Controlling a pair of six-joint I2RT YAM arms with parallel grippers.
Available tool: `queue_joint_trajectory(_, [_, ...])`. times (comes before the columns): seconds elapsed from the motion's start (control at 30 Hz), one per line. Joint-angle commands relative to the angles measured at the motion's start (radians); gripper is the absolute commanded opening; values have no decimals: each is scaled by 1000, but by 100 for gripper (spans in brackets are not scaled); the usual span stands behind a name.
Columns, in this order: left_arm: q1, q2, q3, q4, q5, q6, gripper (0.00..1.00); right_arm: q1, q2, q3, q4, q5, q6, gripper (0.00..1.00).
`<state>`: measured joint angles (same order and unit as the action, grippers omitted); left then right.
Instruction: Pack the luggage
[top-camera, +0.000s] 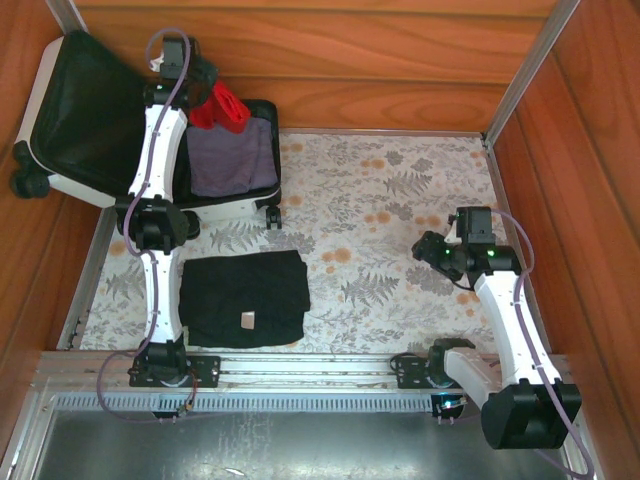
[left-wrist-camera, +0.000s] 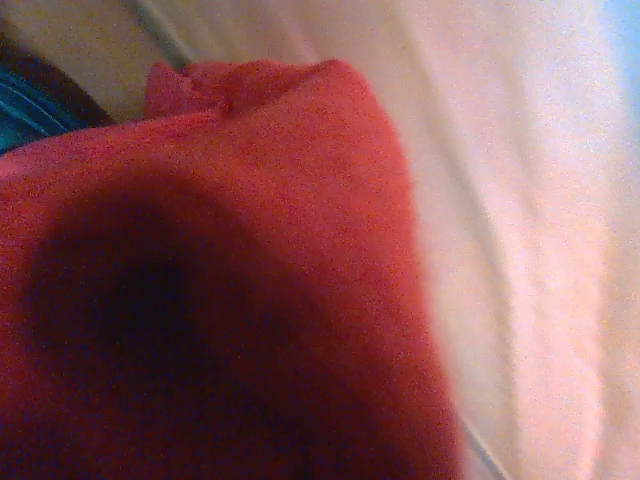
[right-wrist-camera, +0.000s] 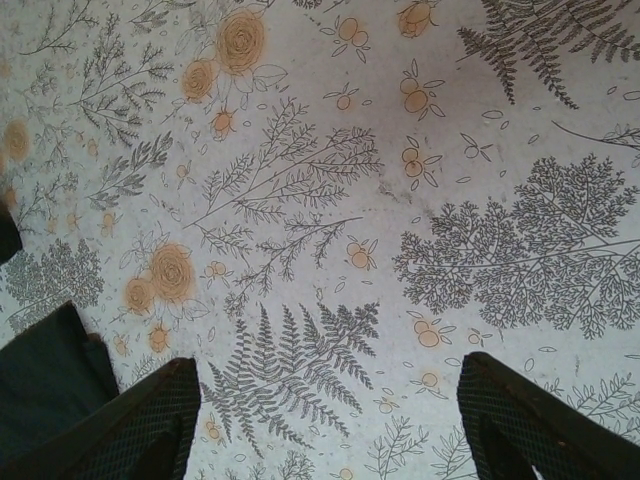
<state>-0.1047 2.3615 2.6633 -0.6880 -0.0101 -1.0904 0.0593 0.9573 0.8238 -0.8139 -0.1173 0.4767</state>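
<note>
A floral cloth (top-camera: 400, 200) covers the table between the wooden walls. The luggage (top-camera: 88, 115) lies open at the far left corner. Its black-lined lid leans back towards the left wall, and its other half lies flat just to the right, wheels showing at the near edge.

The left arm (top-camera: 160, 150) stretches from its near base out over the luggage. The right arm (top-camera: 505, 300) is bent over the right side of the table, well apart from the luggage.

A folded black garment (top-camera: 245, 298) lies on the cloth near the left base, on the near side of the luggage and not touching it. A folded purplish-grey garment (top-camera: 230, 155) lies flat inside the right half of the luggage.

A red cloth (top-camera: 222, 108) hangs bunched at the left gripper (top-camera: 203, 78), above the far edge of the flat half and over the purplish-grey garment. In the left wrist view the red cloth (left-wrist-camera: 220, 280) is blurred and very close, so the fingers are hidden. They seem to be pressed together on it.

The right gripper (top-camera: 428, 250) hovers above the floral cloth. In its wrist view the right gripper (right-wrist-camera: 325, 425) has its fingers (right-wrist-camera: 150, 420) set wide apart with bare floral cloth (right-wrist-camera: 330, 250) between them, and a corner of the black garment (right-wrist-camera: 45, 385) lies at the lower left.
</note>
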Motion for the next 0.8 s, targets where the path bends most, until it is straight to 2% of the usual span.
queue_joint_trajectory(0.0, [5,-39,16,57,-27,-135,0,2,8,5,9,-31,-29,73])
queue_joint_trajectory(0.47, [-2,39,15,163,-10,-396,0,2,71,52,2,-48,-57,74])
queue_joint_trajectory(0.77, [-27,78,-15,243,-14,-478,0,2,100,60,2,-49,-90,74])
